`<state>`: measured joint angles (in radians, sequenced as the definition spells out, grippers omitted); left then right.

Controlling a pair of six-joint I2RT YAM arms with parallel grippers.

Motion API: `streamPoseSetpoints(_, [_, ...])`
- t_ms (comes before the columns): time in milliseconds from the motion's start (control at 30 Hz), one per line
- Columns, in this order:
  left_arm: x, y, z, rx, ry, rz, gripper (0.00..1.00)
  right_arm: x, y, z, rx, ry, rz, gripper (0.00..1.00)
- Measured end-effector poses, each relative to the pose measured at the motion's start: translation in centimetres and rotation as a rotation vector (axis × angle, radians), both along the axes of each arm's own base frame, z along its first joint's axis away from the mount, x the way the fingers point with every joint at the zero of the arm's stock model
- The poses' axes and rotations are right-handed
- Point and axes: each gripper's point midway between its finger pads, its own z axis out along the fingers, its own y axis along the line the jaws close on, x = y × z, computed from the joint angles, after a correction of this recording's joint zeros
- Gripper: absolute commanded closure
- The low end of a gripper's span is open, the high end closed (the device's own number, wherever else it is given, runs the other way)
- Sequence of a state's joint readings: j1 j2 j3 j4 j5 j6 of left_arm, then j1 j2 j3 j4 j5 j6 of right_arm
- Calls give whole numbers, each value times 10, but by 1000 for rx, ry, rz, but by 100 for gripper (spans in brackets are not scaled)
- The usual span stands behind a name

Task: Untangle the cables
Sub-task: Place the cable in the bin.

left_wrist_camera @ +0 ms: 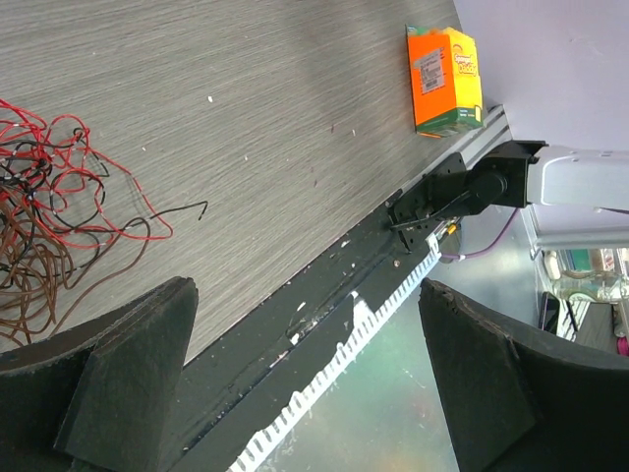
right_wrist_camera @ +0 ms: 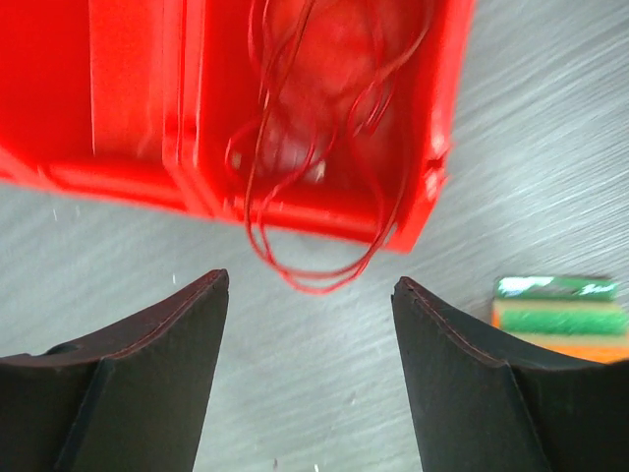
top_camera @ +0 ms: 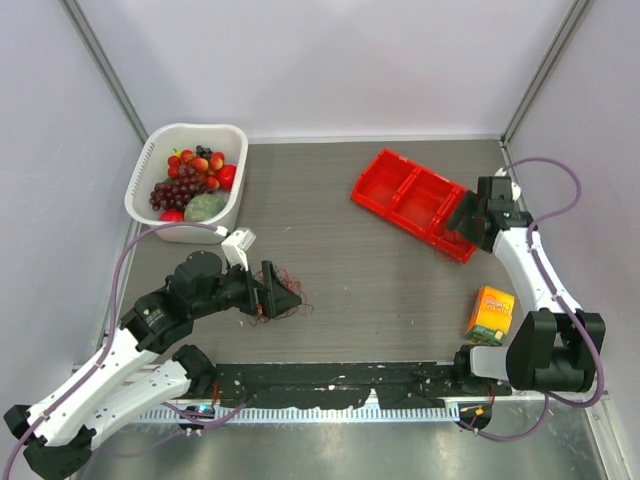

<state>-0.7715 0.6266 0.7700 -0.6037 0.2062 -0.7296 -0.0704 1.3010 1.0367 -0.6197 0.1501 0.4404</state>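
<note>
The cables (left_wrist_camera: 54, 211) lie in a loose tangle of thin red, black and brown wires on the grey table, seen at the left of the left wrist view. My left gripper (top_camera: 285, 297) hangs high above the tangle (top_camera: 297, 311), wide open with nothing between its fingers (left_wrist_camera: 128, 379). One separate red wire (right_wrist_camera: 316, 211) lies looped in a compartment of the red tray (right_wrist_camera: 128, 98), with its loops spilling over the near rim. My right gripper (right_wrist_camera: 310, 281) is open just short of those loops and touches nothing. From above, it (top_camera: 460, 222) hovers over the tray's right end (top_camera: 400, 190).
A white basket (top_camera: 232, 140) of fruit stands at the back left. An orange box (top_camera: 491, 314) sits near the right arm's base. A black strip and a toothed white rail (top_camera: 330, 398) run along the near table edge. Lilac hoses loop beside both arms.
</note>
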Motion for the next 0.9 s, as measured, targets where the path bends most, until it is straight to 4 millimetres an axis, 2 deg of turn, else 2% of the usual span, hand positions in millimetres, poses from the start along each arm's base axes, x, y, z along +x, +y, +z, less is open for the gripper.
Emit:
streamPoseSetpoints(133, [0, 0, 0, -1, -2, 0, 0, -29, 31, -36, 68, 75, 73, 27])
streamPoseSetpoints(300, [-1, 0, 0, -2, -1, -3, 0, -49, 39, -68, 115, 126, 74, 25])
streamPoseSetpoints(433, [-1, 1, 1, -4, -3, -3, 0, -47, 39, -76, 200, 55, -12, 24])
streamPoseSetpoints(667, [-3, 3, 2, -8, -7, -2, 0, -39, 34, -74, 386, -161, -228, 23])
streamPoseSetpoints(833, [-3, 4, 2, -3, -7, 3, 1, -36, 30, -84, 486, -227, -340, 29])
streamPoseSetpoints(900, [-4, 4, 1, 0, -4, 3, 0, -32, 30, -82, 516, -258, -364, 31])
